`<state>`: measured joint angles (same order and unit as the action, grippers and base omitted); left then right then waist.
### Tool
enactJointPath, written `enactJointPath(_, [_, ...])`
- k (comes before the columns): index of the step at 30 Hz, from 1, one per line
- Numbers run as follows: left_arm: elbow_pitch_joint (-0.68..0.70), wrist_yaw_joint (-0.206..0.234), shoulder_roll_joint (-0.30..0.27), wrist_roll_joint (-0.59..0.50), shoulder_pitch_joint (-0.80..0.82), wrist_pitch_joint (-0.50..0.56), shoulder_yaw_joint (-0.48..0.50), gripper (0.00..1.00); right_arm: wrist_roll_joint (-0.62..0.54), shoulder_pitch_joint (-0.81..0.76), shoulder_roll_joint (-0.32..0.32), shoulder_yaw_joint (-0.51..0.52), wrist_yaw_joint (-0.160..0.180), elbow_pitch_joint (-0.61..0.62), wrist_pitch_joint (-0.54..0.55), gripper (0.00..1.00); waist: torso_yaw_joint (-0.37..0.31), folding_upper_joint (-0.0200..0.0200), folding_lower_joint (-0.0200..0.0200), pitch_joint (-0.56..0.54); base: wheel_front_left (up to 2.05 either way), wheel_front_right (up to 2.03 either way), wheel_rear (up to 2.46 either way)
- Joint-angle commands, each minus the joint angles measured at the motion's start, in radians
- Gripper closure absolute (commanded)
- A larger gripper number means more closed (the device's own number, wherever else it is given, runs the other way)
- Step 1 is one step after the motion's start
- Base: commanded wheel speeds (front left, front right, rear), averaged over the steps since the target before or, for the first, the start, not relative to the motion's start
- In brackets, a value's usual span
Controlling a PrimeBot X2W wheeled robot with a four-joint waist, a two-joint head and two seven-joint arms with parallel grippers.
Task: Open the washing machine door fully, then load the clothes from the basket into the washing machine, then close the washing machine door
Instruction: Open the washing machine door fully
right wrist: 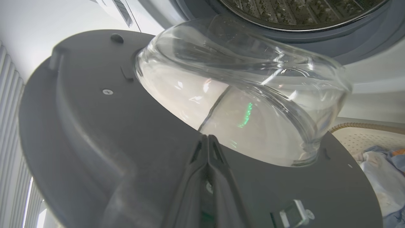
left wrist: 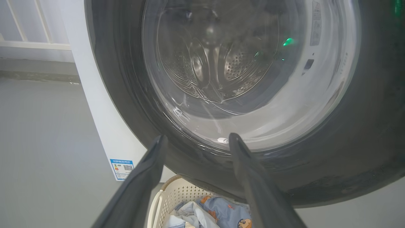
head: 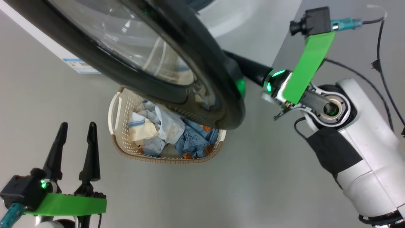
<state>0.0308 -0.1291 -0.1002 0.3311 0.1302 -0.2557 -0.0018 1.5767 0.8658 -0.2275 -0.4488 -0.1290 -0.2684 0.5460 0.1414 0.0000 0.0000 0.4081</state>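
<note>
washing machine (left wrist: 104, 126): white, ahead of my left gripper (left wrist: 197, 136)
washing machine door (head: 205, 63): part open, between my 2 grippers, over the basket (head: 164, 160)
basket: on the floor (head: 253, 174), just beyond my left gripper
clothes (head: 177, 133): heaped in the basket
right gripper (right wrist: 207, 136): fingers together, tips at the door's inner face
left gripper: fingers apart, empty

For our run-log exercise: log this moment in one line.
door part-open; right gripper shut, at door's inside; left gripper open, empty; clothes in basket
</note>
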Motion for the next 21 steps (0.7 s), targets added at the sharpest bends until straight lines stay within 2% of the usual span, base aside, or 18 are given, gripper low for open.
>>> enactJointPath(1, [0.015,-0.002,-0.015,-0.005,-0.006,-0.006,0.040,0.00,0.003,-0.038,0.035,-0.026,-0.002,0.047,0.013,1.00,-0.007,0.0000,0.0000,-0.019,0.00,0.00,0.00])
enactJointPath(11, [0.005,-0.002,-0.015,-0.010,-0.023,-0.006,0.038,0.00,0.003,-0.090,0.061,-0.068,-0.002,0.089,0.039,1.00,-0.019,0.0000,0.0000,-0.052,0.00,0.00,0.00])
enactJointPath(21, [0.001,-0.002,-0.009,-0.013,-0.035,-0.006,0.040,0.00,0.013,-0.136,0.119,-0.119,-0.002,0.119,0.069,1.00,-0.024,0.0000,0.0000,-0.083,0.00,0.00,0.00])
